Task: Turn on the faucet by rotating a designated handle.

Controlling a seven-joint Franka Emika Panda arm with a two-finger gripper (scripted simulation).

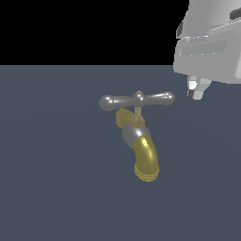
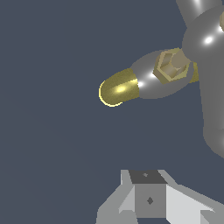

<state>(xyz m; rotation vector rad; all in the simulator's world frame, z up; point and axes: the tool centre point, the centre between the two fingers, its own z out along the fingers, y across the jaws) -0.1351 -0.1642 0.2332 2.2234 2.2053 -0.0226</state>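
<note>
The faucet (image 1: 133, 135) stands mid-scene on the dark floor, with a rounded silver-grey body and a curved brass-yellow spout (image 1: 146, 161) pointing down toward the viewer. Its handle (image 1: 137, 100), a shiny silver crossbar with knob ends, lies level on a thin brass stem. My gripper (image 1: 195, 90) hangs a little above and to the exterior view's right of the bar's nearer knob, apart from it, fingers together and holding nothing. In the wrist view the handle (image 2: 211, 92), faucet body (image 2: 148, 82) and spout (image 2: 117, 89) lie beyond my shut gripper (image 2: 148, 194).
A brass side fitting (image 1: 123, 117) sticks out of the faucet body below the bar. A brass hex nut (image 2: 169, 66) sits at the stem's base. The flat dark grey floor (image 1: 56, 179) surrounds the faucet.
</note>
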